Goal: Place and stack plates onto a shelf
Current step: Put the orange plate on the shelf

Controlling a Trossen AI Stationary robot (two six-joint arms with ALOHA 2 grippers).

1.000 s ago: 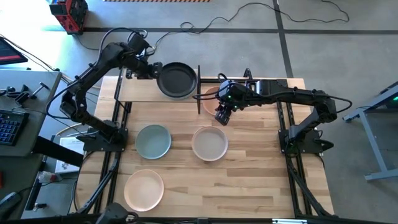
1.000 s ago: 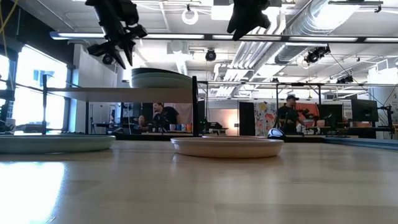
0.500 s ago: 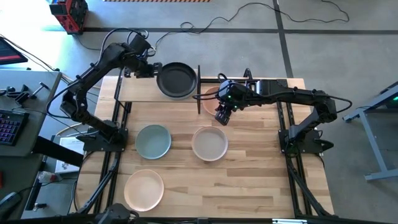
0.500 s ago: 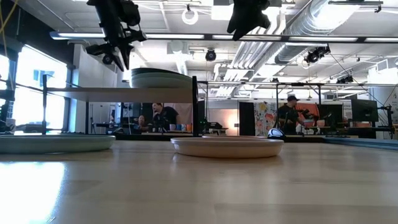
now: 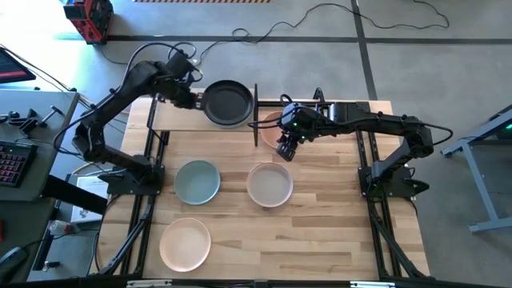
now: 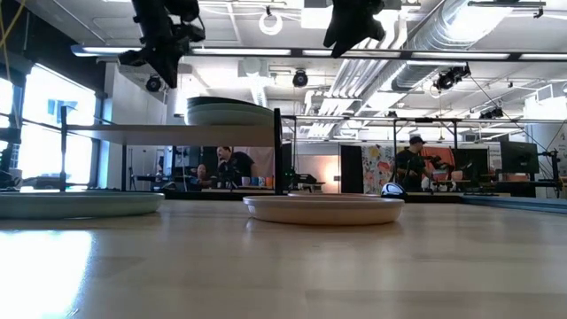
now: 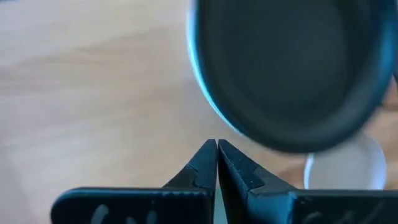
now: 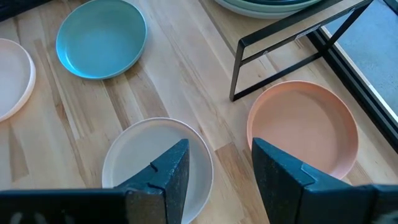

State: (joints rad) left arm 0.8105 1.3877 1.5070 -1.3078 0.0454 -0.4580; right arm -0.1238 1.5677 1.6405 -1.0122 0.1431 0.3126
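tabletop: large light wooden slatted tabletop (image 5: 320, 216), it carries the shelf and four loose plates
shelf: small raised light-wood board on black metal posts (image 5: 172, 118)
on shelf: stack topped by round black matte plate (image 5: 227, 103)
on tabletop: blue-grey plate (image 5: 197, 182), beige plate (image 5: 270, 184), cream-peach plate (image 5: 185, 243), salmon pink plate (image 8: 303, 126) just beside the shelf

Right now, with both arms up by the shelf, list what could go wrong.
1. The left gripper, shut and empty, sits right beside the black plate topping the stack; a sideways move could shove it off the shelf.
2. The open right gripper hangs above the pink plate by the shelf's post and could hit it descending.
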